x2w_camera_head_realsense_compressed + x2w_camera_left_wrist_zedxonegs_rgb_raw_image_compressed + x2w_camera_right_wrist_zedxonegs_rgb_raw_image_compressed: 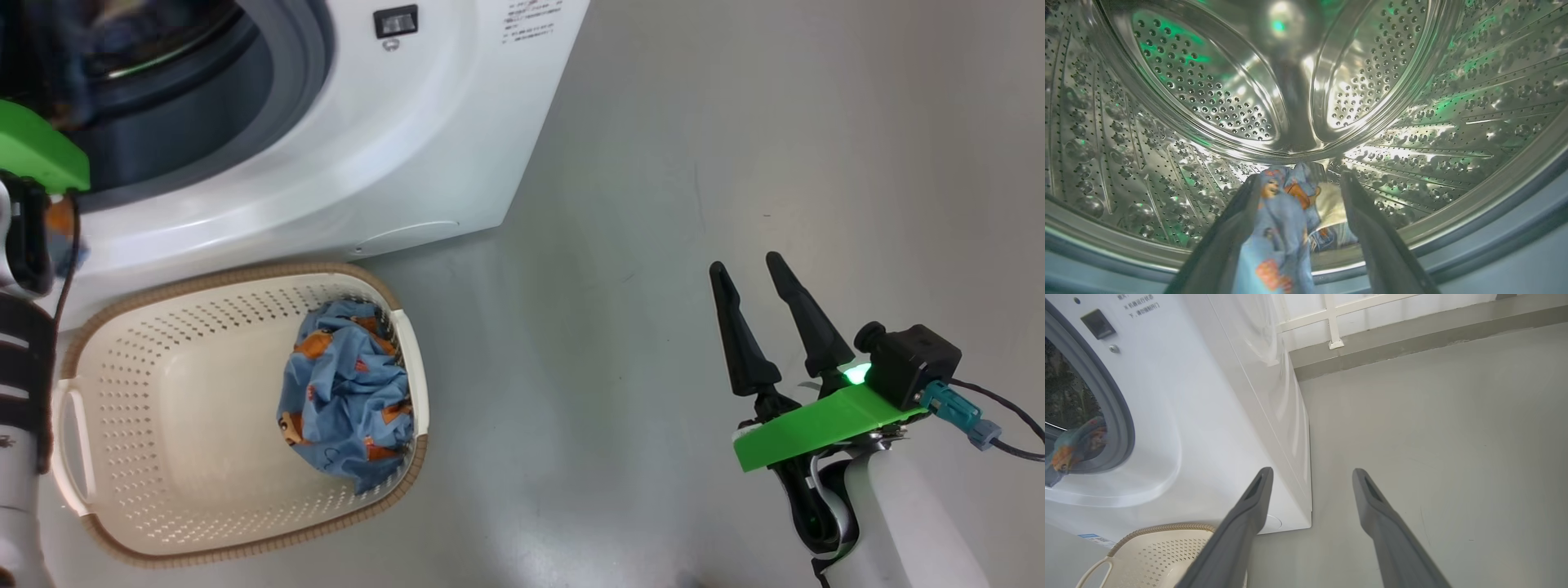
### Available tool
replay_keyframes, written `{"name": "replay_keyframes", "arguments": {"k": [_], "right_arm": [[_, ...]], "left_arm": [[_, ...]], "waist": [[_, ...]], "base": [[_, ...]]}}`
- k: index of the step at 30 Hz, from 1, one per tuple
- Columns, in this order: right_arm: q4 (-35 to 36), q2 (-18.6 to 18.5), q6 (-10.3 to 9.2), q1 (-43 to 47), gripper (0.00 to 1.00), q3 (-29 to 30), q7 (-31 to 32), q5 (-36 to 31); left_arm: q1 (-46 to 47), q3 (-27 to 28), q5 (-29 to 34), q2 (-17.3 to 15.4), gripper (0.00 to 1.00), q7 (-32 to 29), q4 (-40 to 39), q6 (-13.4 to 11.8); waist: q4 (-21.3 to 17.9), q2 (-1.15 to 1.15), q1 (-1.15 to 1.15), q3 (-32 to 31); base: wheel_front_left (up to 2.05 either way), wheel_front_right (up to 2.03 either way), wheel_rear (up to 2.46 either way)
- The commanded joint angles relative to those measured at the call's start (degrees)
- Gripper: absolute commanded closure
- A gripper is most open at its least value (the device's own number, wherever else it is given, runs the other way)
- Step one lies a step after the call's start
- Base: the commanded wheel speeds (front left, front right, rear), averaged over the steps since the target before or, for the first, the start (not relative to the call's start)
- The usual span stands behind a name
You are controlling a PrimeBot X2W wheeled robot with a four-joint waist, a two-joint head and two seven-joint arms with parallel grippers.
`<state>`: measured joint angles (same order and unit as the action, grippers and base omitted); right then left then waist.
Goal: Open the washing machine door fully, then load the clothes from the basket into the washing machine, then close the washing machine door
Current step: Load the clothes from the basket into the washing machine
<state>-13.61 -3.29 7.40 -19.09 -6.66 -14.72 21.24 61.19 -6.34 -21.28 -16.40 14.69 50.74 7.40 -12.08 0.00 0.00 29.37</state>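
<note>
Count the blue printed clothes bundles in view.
2. One bundle lies in the basket, toward its right side. The other bundle is inside the washing machine drum, between the left gripper's open fingers. More could hide underneath.

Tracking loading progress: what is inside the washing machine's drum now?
One light-blue, cartoon-printed fabric bundle is in the perforated steel drum, between the fingers of the open left gripper. The drum floor beneath it is covered.

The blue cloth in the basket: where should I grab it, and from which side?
Pinch a raised fold of the cloth, coming down from above. It sits bunched against the basket's right wall, so the rim blocks a sideways reach; the bare left half gives finger room.
</note>
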Motion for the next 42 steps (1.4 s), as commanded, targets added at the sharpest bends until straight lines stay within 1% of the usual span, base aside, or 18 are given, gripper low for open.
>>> {"name": "replay_keyframes", "arguments": {"k": [1,6,11,16,24,31,39,42], "right_arm": [[1.07,0.38,0.09,0.64,0.00,-1.12,-0.28,-0.38],[0.89,0.39,0.09,0.42,0.00,-1.07,-0.28,-0.49],[0.72,0.39,0.09,0.57,0.00,-1.08,-0.28,-0.53],[0.61,0.19,0.09,1.05,0.00,-0.63,-0.28,-0.65],[0.95,-0.86,0.09,1.37,0.00,0.33,-0.28,-0.81],[1.25,-1.65,0.09,1.75,0.00,1.31,-0.28,-1.06],[0.95,-2.69,0.09,2.66,0.00,1.36,-0.28,-1.02],[0.73,-3.07,0.09,2.92,0.00,1.23,-0.28,-0.93]], "left_arm": [[0.46,0.78,-0.31,-2.85,0.00,0.30,-0.92,0.08],[-0.47,0.16,-1.56,-2.34,0.00,0.30,-1.58,0.08],[-2.45,0.81,-2.33,-1.54,0.00,0.30,-3.24,0.08],[-6.55,2.60,-3.01,0.15,0.00,0.30,-6.66,0.09],[-13.94,5.06,-1.79,2.62,0.00,0.30,-12.67,0.09],[-23.07,8.26,-0.14,4.88,0.00,0.30,-19.35,0.09],[-36.35,12.73,0.64,7.88,0.00,0.30,-27.35,0.09],[-40.89,13.64,0.79,8.70,0.00,0.30,-30.40,0.09]], "waist": [[0.12,0.00,0.00,-0.04],[0.76,0.00,0.00,-0.42],[1.20,0.00,0.00,-0.98],[2.05,0.00,0.00,-1.98],[3.89,0.00,0.00,-2.85],[5.86,0.00,0.00,-3.41],[7.54,0.00,0.00,-4.83],[8.01,0.00,0.00,-5.29]], "base": [[0.00,0.00,0.00],[0.00,0.00,0.00],[0.00,0.00,0.00],[0.00,0.00,0.00],[0.00,0.00,0.00],[0.00,0.00,0.00],[0.00,0.00,0.00],[0.00,0.00,0.00]]}}
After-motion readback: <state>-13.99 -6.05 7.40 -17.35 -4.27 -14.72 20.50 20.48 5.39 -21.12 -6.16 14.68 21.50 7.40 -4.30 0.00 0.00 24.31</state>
